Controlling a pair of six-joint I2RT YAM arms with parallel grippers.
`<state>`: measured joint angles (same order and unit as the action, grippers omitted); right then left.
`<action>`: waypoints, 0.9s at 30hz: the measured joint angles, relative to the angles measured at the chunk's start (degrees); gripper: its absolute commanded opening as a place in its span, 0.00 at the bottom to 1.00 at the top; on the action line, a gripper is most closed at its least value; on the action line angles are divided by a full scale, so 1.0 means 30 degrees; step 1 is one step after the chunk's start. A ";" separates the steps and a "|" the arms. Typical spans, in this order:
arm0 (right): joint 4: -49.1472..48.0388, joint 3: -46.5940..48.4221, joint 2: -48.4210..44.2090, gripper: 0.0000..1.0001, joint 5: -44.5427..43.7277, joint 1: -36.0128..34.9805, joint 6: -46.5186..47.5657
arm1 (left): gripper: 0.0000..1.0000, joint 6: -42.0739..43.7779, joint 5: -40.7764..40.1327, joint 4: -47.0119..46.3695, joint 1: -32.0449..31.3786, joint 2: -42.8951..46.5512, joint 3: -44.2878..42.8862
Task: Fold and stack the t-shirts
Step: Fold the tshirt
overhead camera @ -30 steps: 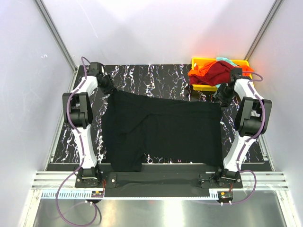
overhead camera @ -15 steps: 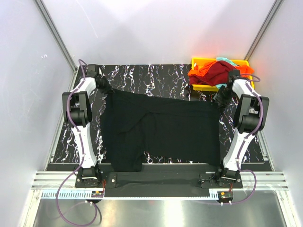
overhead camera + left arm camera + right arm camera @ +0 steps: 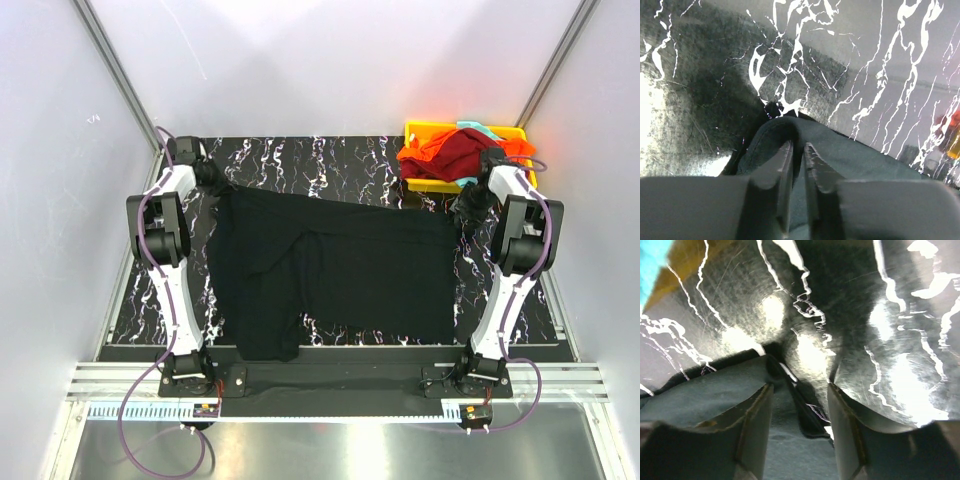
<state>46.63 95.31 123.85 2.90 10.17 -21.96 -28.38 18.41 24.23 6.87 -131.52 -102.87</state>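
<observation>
**Black tee spread flat: pinched at far left corner, right fingers parted**

The black t-shirt [image 3: 340,270] is laid out across the middle of the marbled black table [image 3: 300,160], between the two arms, and is wider than it is deep. Its far edge runs from one arm's wrist to the other's. At the near left a flap reaches closer to the table's near edge than the rest of the hem. A crease is seen left of centre.

Left fingers [image 3: 786,165]: nearly closed, with only a thin slot between them. A ridge of black fabric is bunched over the tips and pinched in that slot. In the top view this grip sits at the shirt's far left corner.

Right fingers [image 3: 756,425]: held well apart at the shirt's far right corner. A dark hem runs through the gap, with the fabric lying on the table. No clamping is seen. Whether either finger touches the cloth cannot be told.

The other tees are piled in the yellow tray [image 3: 418,128] at the table's far right corner:
- The dark red t-shirt [image 3: 465,150] is on top.
- The orange t-shirt [image 3: 420,158] is spilled over the tray's left side.
- The teal t-shirt [image 3: 478,127] is visible only at the far side and at the near side by the right gripper.

The pile sits just beyond the right fingers, apart from the black t-shirt.
</observation>
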 measured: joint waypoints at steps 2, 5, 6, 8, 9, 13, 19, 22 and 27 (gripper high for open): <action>0.0335 0.0313 0.0000 0.69 -0.0364 0.0000 0.0168 | 0.36 0.0036 -0.0022 0.0044 0.0000 0.0102 0.0051; 0.0561 0.0474 -0.0175 0.77 -0.0743 0.0007 0.0423 | 0.44 0.0029 -0.0087 0.0189 0.0007 0.0648 0.0350; 0.0699 0.0459 -0.0313 0.77 -0.0758 0.0007 0.0459 | 0.45 0.0051 -0.0138 0.0240 0.0007 0.1013 0.0576; 0.0823 0.0219 -0.0750 0.78 -0.0758 0.0007 0.0459 | 0.55 0.0124 -0.0270 0.0466 0.0000 0.1989 0.1151; 0.0882 -0.0029 -0.1107 0.78 -0.0685 0.0007 0.0452 | 0.58 0.0117 -0.0364 0.0561 0.0000 0.2572 0.1545; 0.0940 -0.1479 -0.2922 0.74 -0.0095 0.0007 0.0364 | 0.58 0.0138 -0.0896 0.0903 0.0000 0.5428 0.3504; 0.0765 -0.4146 -0.5180 0.65 0.0532 0.0007 0.0211 | 0.55 0.0102 -0.1282 0.0801 -0.0233 0.9617 0.7133; 0.0590 -0.5049 -0.5625 0.60 0.0925 0.0007 0.0182 | 0.57 0.0087 -0.1297 0.0816 -0.0736 1.0899 0.9005; -0.0015 -0.6353 -0.6113 0.53 0.1705 0.0007 0.0066 | 0.57 0.0117 -0.1195 0.1180 -0.2353 1.2480 1.2203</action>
<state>46.59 76.25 105.51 8.01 10.20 -21.76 -28.03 14.83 27.77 -0.19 -94.08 -66.26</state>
